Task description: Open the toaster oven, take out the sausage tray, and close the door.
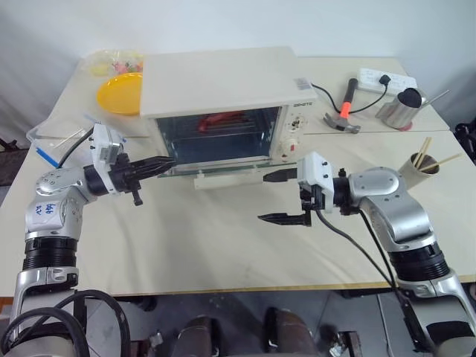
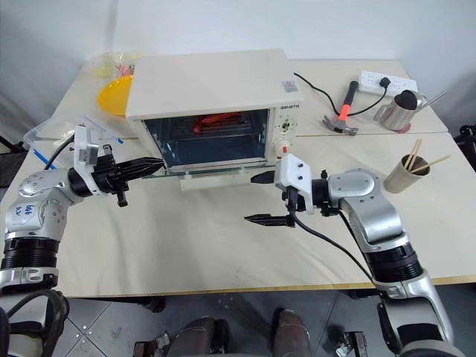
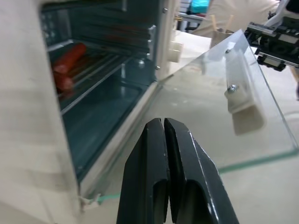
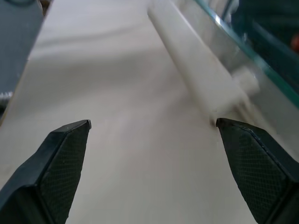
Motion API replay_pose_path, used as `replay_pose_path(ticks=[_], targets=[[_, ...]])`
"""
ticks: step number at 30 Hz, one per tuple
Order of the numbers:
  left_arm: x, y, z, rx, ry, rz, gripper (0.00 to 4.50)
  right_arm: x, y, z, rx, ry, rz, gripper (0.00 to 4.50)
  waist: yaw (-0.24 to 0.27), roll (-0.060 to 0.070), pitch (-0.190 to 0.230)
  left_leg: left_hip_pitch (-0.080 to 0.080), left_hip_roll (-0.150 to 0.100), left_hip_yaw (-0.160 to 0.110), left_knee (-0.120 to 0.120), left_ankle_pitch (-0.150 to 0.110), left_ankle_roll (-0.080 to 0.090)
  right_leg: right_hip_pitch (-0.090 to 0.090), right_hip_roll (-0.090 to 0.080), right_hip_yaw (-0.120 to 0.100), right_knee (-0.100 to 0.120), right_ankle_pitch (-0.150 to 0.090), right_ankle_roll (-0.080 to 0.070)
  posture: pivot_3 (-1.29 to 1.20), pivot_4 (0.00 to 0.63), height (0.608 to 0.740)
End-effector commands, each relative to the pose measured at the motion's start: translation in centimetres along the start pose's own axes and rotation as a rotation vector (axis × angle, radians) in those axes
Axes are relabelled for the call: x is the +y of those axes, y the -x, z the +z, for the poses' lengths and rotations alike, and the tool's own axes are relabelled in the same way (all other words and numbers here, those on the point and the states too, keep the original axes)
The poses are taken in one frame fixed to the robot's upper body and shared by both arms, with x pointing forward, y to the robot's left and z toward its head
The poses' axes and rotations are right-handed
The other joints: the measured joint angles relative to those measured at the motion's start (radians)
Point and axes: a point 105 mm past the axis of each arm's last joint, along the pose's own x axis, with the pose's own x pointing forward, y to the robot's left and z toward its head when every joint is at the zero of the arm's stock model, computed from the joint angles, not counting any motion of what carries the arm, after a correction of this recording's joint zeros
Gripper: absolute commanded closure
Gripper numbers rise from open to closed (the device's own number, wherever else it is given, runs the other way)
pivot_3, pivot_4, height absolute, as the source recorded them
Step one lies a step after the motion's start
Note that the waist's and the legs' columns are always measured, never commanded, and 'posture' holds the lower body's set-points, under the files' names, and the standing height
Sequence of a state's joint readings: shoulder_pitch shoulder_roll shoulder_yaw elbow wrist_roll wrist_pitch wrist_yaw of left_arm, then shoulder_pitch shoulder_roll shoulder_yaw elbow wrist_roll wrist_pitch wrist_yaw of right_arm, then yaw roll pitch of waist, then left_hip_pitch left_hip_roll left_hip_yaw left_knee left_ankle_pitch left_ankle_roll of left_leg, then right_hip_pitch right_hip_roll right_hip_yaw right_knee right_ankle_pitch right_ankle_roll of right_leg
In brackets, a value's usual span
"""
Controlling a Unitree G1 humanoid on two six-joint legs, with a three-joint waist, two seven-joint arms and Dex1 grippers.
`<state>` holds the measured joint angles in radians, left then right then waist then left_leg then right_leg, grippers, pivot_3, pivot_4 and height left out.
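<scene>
A pale cream bench (image 1: 223, 245) stands before a plain grey-white wall, a seam running across it near the right end.

At the bench's far left corner lie a clear plastic container with blue clips (image 1: 56, 141), one round yellow plate (image 1: 120, 94) and a clear bag of small bright items (image 1: 111, 62).

The left gripper (image 1: 165, 163) points along the bench toward the oven's left front corner, its two black fingers (image 3: 163, 177) pressed together on nothing, tips just at the left edge of the lowered glass.

Mid-bench toward the far edge sits one boxy cream-white toaster oven (image 1: 216, 82). Its glass door (image 1: 223, 172) with the long cream bar handle (image 1: 227, 179) is folded partway down, tilted open. Inside, on the rack, rests the silvery sausage tray (image 1: 223, 123) with red sausages (image 3: 67, 58); their count is unclear.

The right gripper (image 1: 280, 197) hangs just off the door's right front corner, its fingers (image 4: 65, 163) spread wide and empty.

Toward the far right corner: one red-handled hammer (image 1: 344, 110), one white power strip (image 1: 385, 78), one steel jug (image 1: 401, 108). Near the right edge stands one paper cup of chopsticks (image 1: 422, 162).
</scene>
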<state>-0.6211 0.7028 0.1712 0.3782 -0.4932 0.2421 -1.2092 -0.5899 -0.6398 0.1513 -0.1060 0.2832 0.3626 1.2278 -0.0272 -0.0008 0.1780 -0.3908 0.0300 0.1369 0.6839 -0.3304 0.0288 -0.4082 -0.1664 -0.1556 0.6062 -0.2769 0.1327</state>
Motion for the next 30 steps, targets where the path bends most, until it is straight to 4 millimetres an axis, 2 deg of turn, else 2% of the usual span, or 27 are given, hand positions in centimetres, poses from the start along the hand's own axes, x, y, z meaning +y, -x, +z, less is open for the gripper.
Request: replay_pose_path(ticks=[1,3,5,7,13,17,19,23,27,30], targets=[[-0.2,-0.5,0.1,0.015,-0.026,-0.040,4.38,0.5,1.5,-1.3,0.125,0.010,0.007,0.00,0.001,0.000,0.000,0.000,0.000,0.001,0.000,0.000,0.000,0.000,0.000,0.000,0.000,0.000,0.000,0.00,0.150,0.740],[-0.4,-0.8,-0.3,0.028,-0.024,-0.060,4.38,0.9,2.5,-2.0,0.180,0.000,0.024,0.00,0.000,0.000,0.000,0.000,0.000,0.002,0.000,0.000,0.000,0.000,0.000,0.001,0.000,0.000,0.000,0.00,0.150,0.740],[-0.8,-1.2,-1.5,0.087,-0.029,-0.083,4.38,1.7,4.7,-2.4,0.240,-0.020,0.070,0.00,0.003,-0.001,0.000,0.000,0.000,0.002,0.001,0.000,0.000,0.000,0.000,0.001,0.000,0.000,0.000,0.00,0.150,0.740],[-1.2,-1.5,-2.7,0.145,-0.024,-0.107,4.38,1.6,5.9,-1.8,0.238,-0.013,0.073,0.00,0.003,-0.001,0.001,0.000,0.000,0.003,0.001,0.000,0.000,0.000,0.000,0.002,-0.001,0.000,0.000,0.00,0.150,0.740],[-1.6,-1.8,-4.8,0.286,-0.059,-0.137,4.38,-0.4,5.9,0.9,0.158,0.032,0.024,0.00,-0.005,-0.002,0.001,0.002,0.001,0.005,0.001,0.000,0.001,-0.001,0.000,0.003,0.000,0.000,-0.002,0.00,0.150,0.740],[-1.7,-1.7,-5.8,0.371,-0.130,-0.152,4.38,-3.1,3.8,3.7,0.049,0.110,-0.097,0.00,-0.003,-0.002,0.001,0.003,0.002,0.006,0.001,0.000,0.001,-0.003,0.000,0.005,0.001,0.000,-0.002,0.00,0.150,0.740],[-1.4,-1.7,-6.2,0.402,-0.186,-0.133,4.38,-4.4,2.0,4.1,0.038,0.125,-0.168,0.00,-0.002,-0.002,0.001,0.003,0.002,0.006,0.001,0.000,0.001,-0.003,0.000,0.005,0.002,0.000,-0.002,0.00,0.150,0.740],[-1.3,-1.7,-6.5,0.423,-0.273,-0.117,4.38,-5.5,-1.2,4.7,0.011,0.171,-0.218,0.00,-0.001,-0.002,0.000,0.003,0.002,0.007,0.001,0.000,0.001,-0.003,-0.001,0.005,0.004,0.000,-0.002,0.00,0.150,0.740],[-1.1,-2.2,-4.5,0.246,-0.314,0.002,4.38,-6.2,-5.0,5.5,0.005,0.269,-0.278,0.00,-0.004,-0.002,0.000,0.003,0.001,0.008,0.001,0.000,0.001,-0.004,-0.001,0.005,0.005,0.000,-0.002,0.00,0.150,0.740],[-1.1,-1.6,-1.5,-0.016,-0.255,0.189,4.38,-8.4,-7.5,5.1,0.091,0.381,-0.431,0.00,-0.015,-0.002,0.000,0.003,0.002,0.007,0.001,0.000,0.001,-0.006,-0.001,0.007,0.007,0.000,-0.002,0.00,0.150,0.740]])
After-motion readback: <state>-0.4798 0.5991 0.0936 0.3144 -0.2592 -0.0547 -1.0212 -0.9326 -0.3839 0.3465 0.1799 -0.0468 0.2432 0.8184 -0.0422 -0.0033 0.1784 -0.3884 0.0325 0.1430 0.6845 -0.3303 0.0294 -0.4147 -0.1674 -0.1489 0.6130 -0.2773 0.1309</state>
